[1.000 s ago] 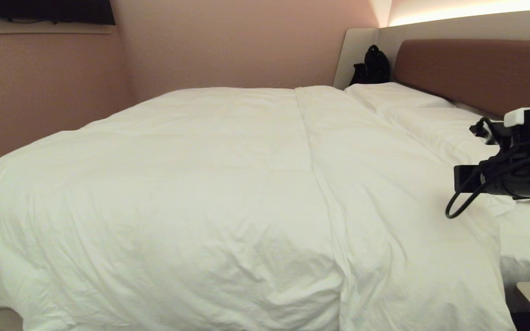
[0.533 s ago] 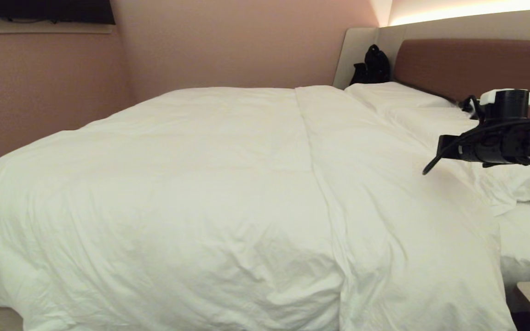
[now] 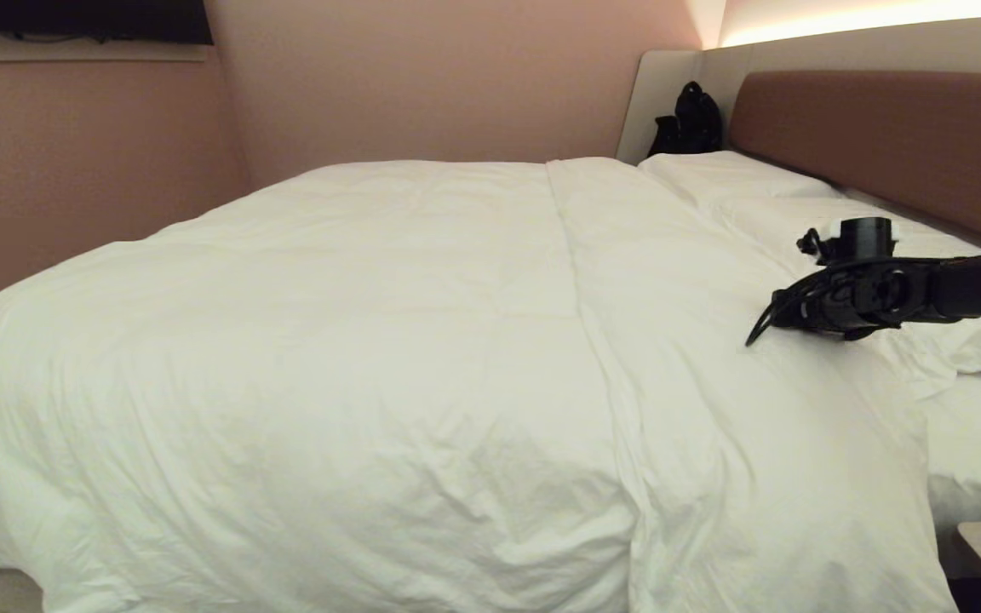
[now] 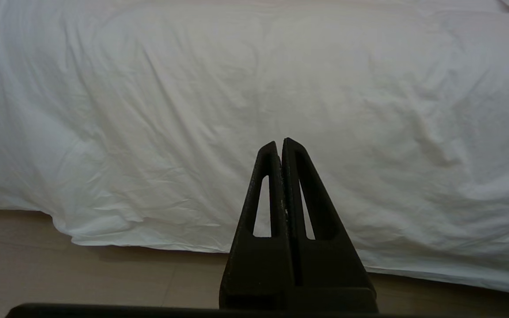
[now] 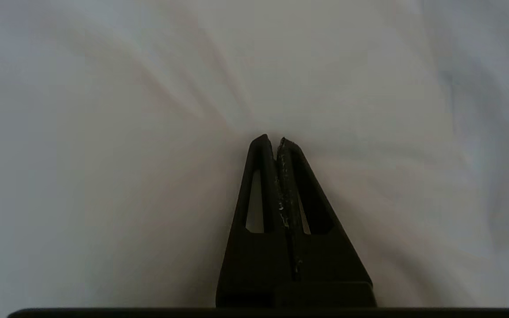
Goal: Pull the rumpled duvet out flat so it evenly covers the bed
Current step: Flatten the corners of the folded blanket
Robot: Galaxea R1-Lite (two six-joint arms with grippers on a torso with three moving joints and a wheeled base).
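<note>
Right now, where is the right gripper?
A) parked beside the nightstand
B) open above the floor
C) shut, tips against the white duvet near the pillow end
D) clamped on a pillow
C: the right gripper has its jaws together, tips at the duvet, with creases fanning out from them; the head view places the arm over the duvet's pillow end.

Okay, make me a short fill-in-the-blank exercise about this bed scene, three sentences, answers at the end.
1. The duvet spread over the bed is ____ in colour.
2. The right gripper has its fingers ____ above the white bedding.
3. The black bag sits in the corner beside the brown ____.

Answers: white; shut; headboard
</note>
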